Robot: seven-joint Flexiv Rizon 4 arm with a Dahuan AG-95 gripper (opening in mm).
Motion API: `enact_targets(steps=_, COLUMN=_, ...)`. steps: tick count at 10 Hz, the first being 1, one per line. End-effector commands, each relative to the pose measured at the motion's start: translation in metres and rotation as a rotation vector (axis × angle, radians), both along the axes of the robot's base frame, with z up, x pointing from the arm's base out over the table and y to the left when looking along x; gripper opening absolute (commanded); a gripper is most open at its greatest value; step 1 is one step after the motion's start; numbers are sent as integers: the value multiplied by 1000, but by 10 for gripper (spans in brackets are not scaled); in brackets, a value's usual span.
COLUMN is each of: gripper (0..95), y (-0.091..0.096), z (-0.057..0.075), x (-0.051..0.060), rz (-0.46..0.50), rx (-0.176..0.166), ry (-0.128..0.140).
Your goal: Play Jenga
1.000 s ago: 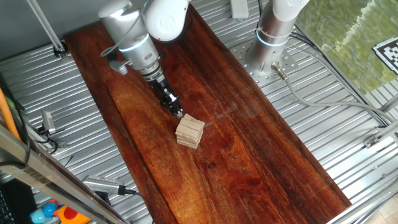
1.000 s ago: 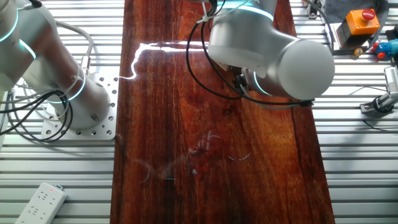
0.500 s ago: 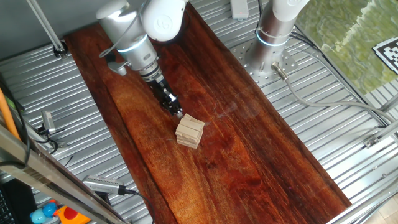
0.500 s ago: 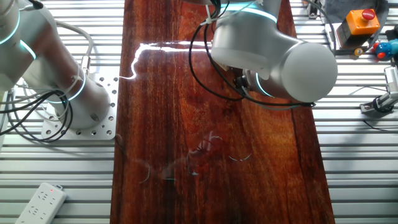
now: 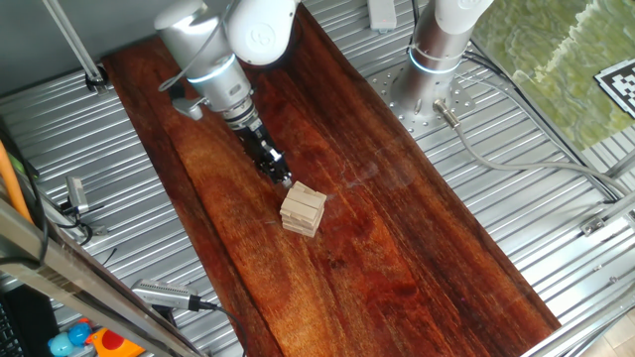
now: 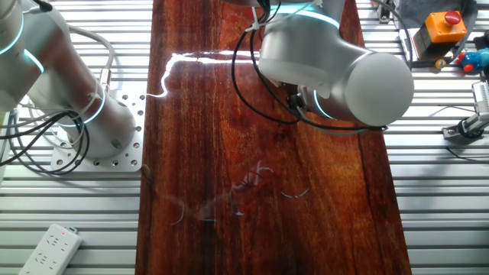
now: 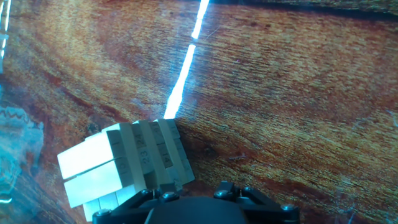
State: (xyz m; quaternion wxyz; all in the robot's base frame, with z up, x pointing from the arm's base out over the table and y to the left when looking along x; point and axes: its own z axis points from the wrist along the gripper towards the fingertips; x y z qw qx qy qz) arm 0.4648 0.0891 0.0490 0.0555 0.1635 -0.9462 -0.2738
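The Jenga (image 5: 303, 209) is a small stack of pale wooden blocks in crossed layers on the dark wood board (image 5: 397, 248). My gripper (image 5: 285, 182) points down at an angle, with its narrow tip at the stack's upper left side, touching it or nearly so. The fingers are partly open with nothing between them. In the hand view the Jenga (image 7: 124, 165) fills the lower left, right in front of the dark gripper housing, and the fingertips do not show. In the other fixed view my arm (image 6: 336, 65) hides both the stack and the gripper.
A second robot's base (image 5: 437, 50) stands on the ribbed metal table at the back right of the board. A power strip (image 6: 50, 248) lies at one corner. An orange button box (image 6: 443, 27) and loose tools (image 5: 164, 293) sit off the board's edges.
My arm's wrist shifted very slightly a second ago and has held still since. The gripper tip stays at the stack, and the blocks have not moved.
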Motion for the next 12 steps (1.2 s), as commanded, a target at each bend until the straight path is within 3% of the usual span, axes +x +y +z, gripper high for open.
enact_targets(steps=1, gripper=380, y=1, z=0, x=0, rz=4, rx=1, ry=-1)
enact_targets(steps=12, gripper=380, y=1, z=0, x=1, rz=25, rx=-3, ry=-9)
